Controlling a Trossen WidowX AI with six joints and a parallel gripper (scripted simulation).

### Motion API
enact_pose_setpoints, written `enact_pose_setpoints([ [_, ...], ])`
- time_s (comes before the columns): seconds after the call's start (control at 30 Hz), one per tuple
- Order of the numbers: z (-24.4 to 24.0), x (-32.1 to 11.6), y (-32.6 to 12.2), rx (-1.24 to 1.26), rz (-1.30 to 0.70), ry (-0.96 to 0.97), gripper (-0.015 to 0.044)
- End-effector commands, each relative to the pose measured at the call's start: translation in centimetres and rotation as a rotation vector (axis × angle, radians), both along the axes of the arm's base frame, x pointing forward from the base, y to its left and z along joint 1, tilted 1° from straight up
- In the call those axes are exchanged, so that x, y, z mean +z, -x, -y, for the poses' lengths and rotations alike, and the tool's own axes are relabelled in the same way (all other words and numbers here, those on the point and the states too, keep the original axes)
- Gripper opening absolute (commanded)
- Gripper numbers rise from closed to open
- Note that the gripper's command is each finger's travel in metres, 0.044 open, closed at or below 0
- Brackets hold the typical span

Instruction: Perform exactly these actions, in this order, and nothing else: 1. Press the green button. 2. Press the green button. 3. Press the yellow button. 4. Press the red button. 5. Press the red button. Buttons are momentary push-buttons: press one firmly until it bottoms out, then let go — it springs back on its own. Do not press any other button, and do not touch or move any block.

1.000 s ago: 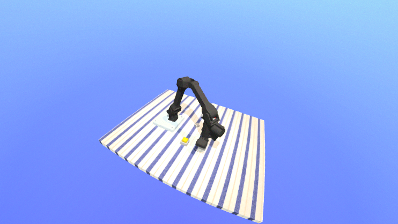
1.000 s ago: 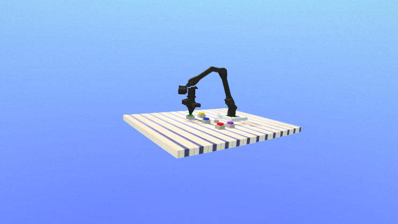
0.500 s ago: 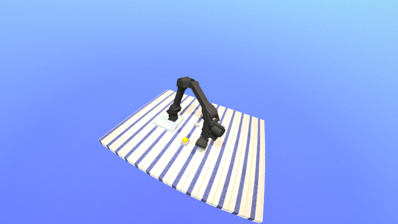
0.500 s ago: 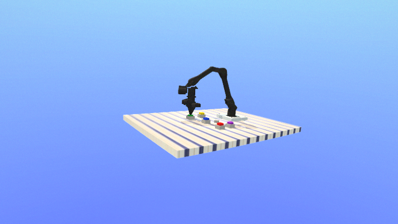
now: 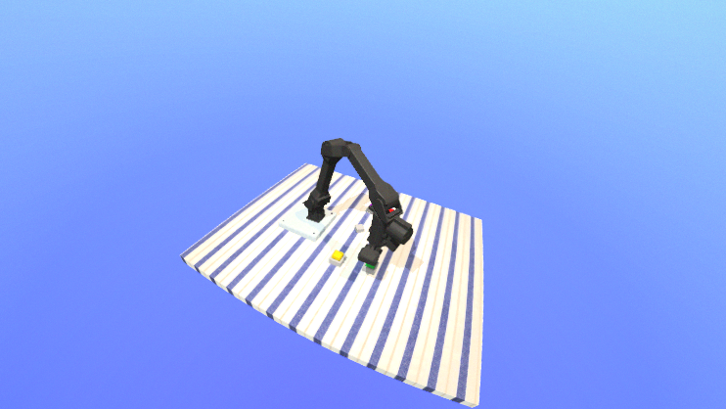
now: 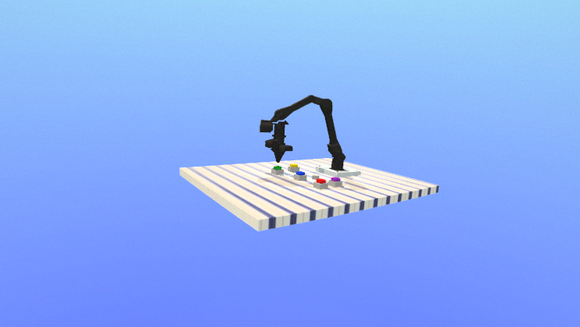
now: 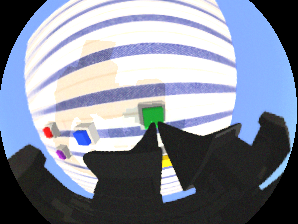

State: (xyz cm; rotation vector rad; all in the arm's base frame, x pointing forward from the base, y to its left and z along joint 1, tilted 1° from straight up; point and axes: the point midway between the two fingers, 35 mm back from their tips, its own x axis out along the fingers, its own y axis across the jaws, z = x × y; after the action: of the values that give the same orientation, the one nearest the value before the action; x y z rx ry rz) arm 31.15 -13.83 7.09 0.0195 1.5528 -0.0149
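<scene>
The green button (image 5: 370,265) (image 6: 277,167) (image 7: 153,115) stands on its grey base, its cap raised. My gripper (image 6: 277,161) (image 7: 155,125) is shut and empty, pointing down a little above the green button, with a small gap between tips and cap in the exterior view. The yellow button (image 5: 338,255) (image 6: 293,165) stands beside the green one, toward the arm's base; in the wrist view it is partly hidden behind the fingers. The red button (image 6: 320,181) (image 7: 48,132) stands farther off; the arm partly hides it in the top view.
The blue button (image 6: 300,173) (image 7: 82,137) stands between the green and red ones. The purple button (image 6: 335,178) (image 7: 61,154) is beside the red one. A small whitish block (image 5: 359,228) (image 6: 315,177) lies near the arm's pale base plate (image 5: 299,229) (image 6: 349,173).
</scene>
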Motion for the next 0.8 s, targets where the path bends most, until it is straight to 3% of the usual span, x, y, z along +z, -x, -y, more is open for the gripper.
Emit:
enact_pose_setpoints([
  [0.0,0.1,-0.6,0.0,0.003,-0.003,0.004,0.002],
  [0.77,0.1,-2.8,0.0,0.003,-0.003,0.004,0.002],
])
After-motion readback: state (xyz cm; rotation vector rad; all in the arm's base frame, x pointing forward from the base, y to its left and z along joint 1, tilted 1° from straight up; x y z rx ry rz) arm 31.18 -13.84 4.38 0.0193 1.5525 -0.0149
